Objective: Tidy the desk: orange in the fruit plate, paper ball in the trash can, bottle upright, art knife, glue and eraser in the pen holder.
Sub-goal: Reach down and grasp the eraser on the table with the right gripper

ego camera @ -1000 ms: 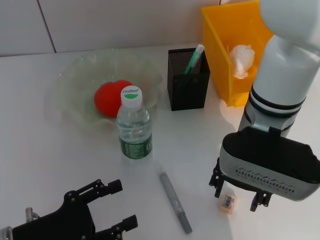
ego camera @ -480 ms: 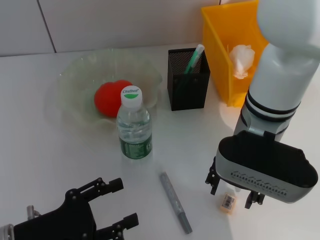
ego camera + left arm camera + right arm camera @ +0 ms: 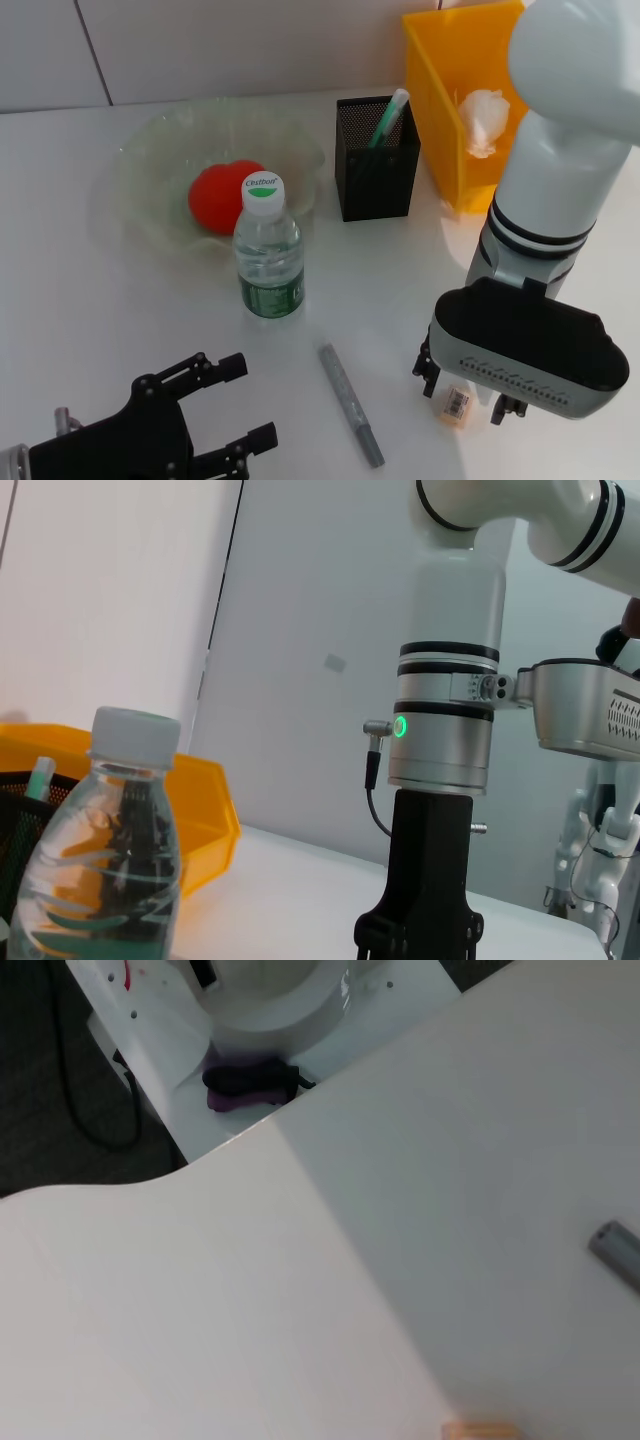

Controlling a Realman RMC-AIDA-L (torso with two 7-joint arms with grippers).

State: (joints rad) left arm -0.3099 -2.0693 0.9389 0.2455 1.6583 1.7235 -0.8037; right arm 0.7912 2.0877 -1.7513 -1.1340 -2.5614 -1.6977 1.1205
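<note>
The tan eraser (image 3: pixel 456 403) lies on the table near the front right. My right gripper (image 3: pixel 466 392) hangs just over it, open, with one finger on each side. The grey art knife (image 3: pixel 351 403) lies flat to the eraser's left, and its tip (image 3: pixel 615 1250) shows in the right wrist view. The bottle (image 3: pixel 268 250) stands upright. The orange (image 3: pixel 222 197) rests in the fruit plate (image 3: pixel 150 160). The paper ball (image 3: pixel 483 120) is inside the trash can (image 3: pixel 440 90). A green-white tube, seemingly the glue (image 3: pixel 388 118), stands in the pen holder (image 3: pixel 377 170). My left gripper (image 3: pixel 235 408) is open at the front left.
The pen holder stands between the fruit plate and the trash can at the back. The table's front edge (image 3: pixel 250 1150) runs well away from the eraser (image 3: pixel 482 1430). The left wrist view shows the bottle (image 3: pixel 110 860) close by, with the right arm (image 3: pixel 445 730) beyond it.
My right gripper has shifted slightly left and come lower over the eraser. The eraser and the left gripper have stayed where they were.
</note>
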